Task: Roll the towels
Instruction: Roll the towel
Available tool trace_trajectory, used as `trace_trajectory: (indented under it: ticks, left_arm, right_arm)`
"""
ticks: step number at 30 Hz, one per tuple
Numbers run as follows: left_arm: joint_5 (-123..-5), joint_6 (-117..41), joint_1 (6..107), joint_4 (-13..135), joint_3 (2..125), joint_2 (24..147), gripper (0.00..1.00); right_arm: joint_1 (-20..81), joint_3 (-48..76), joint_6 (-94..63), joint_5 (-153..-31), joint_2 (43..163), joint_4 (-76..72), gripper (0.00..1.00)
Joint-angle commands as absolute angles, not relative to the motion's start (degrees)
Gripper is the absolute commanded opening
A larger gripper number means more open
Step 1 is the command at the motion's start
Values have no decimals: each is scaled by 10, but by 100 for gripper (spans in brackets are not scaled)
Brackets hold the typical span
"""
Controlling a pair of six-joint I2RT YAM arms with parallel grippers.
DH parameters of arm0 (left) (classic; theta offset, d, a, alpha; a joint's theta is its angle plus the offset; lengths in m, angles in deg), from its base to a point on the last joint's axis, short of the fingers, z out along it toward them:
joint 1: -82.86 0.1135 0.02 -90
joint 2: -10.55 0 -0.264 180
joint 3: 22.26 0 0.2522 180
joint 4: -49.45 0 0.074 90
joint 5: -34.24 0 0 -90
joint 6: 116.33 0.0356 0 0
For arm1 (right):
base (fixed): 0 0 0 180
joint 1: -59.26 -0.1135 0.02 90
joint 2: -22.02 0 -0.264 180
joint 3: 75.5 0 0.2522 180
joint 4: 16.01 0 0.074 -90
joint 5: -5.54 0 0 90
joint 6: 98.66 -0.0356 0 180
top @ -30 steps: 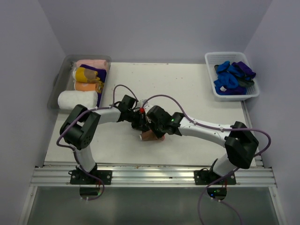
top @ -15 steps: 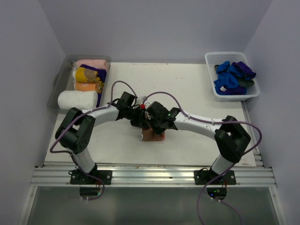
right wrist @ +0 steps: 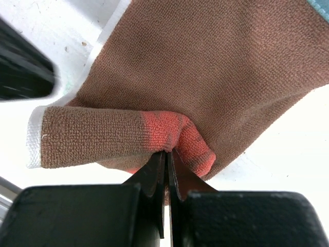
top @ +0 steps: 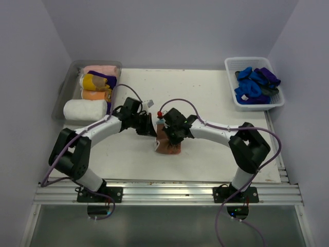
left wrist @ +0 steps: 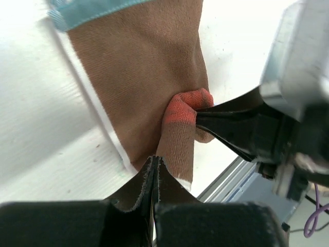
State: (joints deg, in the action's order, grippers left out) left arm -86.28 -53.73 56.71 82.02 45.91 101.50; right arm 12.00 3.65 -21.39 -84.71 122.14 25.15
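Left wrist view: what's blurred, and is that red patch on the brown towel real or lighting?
Left wrist view: brown towel weave sharp; the body of the right gripper, at the right edge, out of focus. Right wrist view: weave crisp, same red tint on the pinched fold, probably dye, not a coloured glow. Top external view: even light, no glare.

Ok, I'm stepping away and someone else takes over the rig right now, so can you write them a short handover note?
Left gripper: shut, empty, above the rust-brown towel.
Right gripper: shut on a fold of the same towel, mid-table.
Done: rolled towels sit in the tray at the left.
Left to do: this towel is not yet rolled; blue and purple towels wait bunched in the basket.
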Motion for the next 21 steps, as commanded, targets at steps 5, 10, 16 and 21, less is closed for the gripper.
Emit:
trace_trajectory:
  ticks: [5,10,16,21]
  left_arm:
    - [-845,-582,583,800,415,901,0]
    - [-926,-613,581,700,362,843,0]
    - [-975,-596,540,645,332,892,0]
    - [-929,-597,539,622,338,941,0]
  right_arm:
    - [129,52,-221,-874,1248,231,0]
    - [134,51,-224,-878,1254,228,0]
    - [138,49,-225,-883,1254,228,0]
    - [141,44,-225,-887,1249,228,0]
